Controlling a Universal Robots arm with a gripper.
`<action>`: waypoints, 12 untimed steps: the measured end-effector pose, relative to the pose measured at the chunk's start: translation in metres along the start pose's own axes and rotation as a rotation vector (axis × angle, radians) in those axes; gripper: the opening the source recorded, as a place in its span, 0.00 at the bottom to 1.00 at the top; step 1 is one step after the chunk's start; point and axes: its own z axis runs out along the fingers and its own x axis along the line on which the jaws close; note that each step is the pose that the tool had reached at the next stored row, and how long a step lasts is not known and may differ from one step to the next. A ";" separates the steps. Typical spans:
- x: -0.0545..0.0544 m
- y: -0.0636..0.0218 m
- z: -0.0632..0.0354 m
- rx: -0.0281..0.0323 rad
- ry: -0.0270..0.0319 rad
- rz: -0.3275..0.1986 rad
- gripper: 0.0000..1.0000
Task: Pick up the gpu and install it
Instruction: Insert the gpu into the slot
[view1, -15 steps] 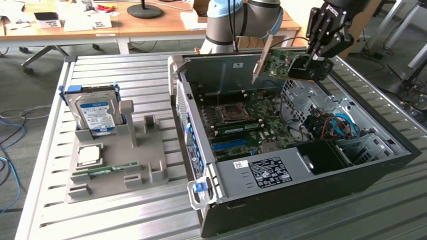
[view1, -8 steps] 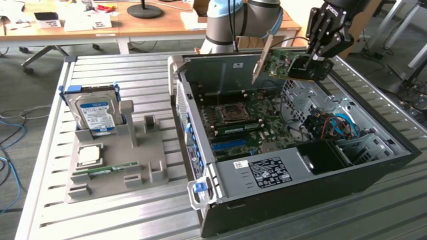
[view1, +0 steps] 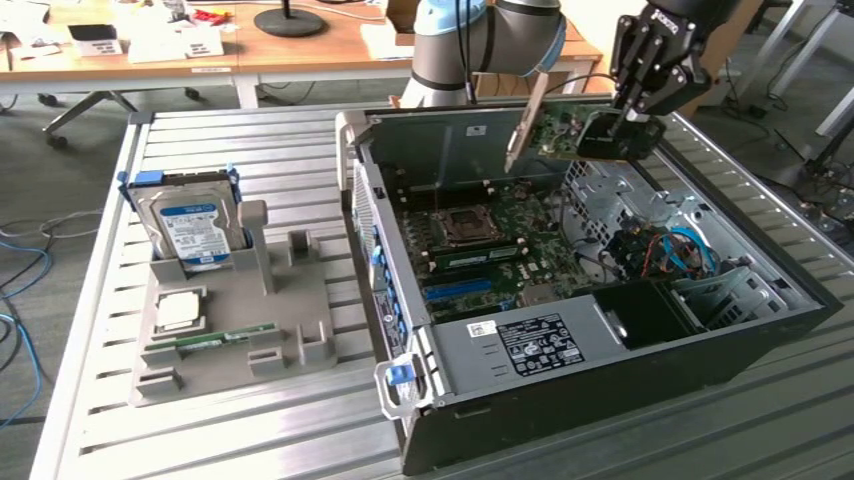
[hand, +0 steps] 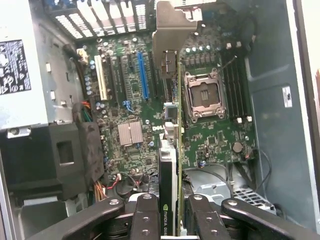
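The thin green circuit-board gpu (view1: 558, 128) with its long silver end bracket is held clamped in the black gripper (view1: 610, 135), suspended above the green motherboard (view1: 494, 240) inside the open black computer case (view1: 627, 385).

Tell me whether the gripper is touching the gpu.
Touching: the wrist view shows the gripper with its jaws clamped on both sides of the gpu.

Exterior view overlooks the table (view1: 200, 440) obliquely; wrist view peers closely into the shared case (view1: 627, 385).
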 end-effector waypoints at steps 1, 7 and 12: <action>0.000 0.0000 0.0001 -0.0004 0.0007 -0.014 0.27; 0.000 0.0000 0.0000 -0.0011 0.0023 -0.045 0.27; 0.000 0.0000 0.0000 -0.0011 0.0023 -0.045 0.27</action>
